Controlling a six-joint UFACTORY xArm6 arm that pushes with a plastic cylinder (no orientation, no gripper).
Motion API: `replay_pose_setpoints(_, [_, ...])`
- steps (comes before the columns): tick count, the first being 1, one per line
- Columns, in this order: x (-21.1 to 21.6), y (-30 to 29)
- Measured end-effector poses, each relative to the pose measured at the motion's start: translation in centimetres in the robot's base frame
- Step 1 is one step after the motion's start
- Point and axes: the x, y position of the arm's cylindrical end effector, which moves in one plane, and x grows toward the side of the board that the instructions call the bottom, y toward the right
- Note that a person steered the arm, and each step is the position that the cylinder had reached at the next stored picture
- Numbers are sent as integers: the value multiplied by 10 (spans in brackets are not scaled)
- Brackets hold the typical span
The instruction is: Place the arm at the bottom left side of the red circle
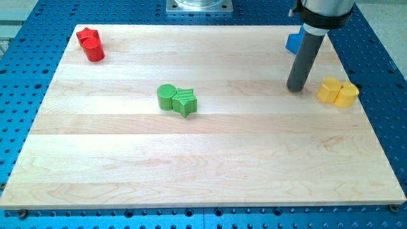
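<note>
Nearest you, the desk's (191,184) front half carries nothing. Mid-desk, a green circle (166,97) touches a green star (185,102). Near the right edge, 2 yellow blocks (338,91) sit together, and my tip (295,87) stands just left of them, a blue block (294,42) behind the rod. You have no claw here, only the rod. Farthest, at the back left corner, the red circle (95,50) touches a red star (86,35), so you must cross the whole desk, probably passing behind the green pair.
</note>
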Motion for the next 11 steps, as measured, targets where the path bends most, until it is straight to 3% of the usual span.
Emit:
replay_pose_setpoints(3, [-3,-8])
replay_pose_setpoints(5, [-9,-88])
replay_pose_setpoints(8, [-16,-151])
replay_pose_setpoints(11, [-9,-310])
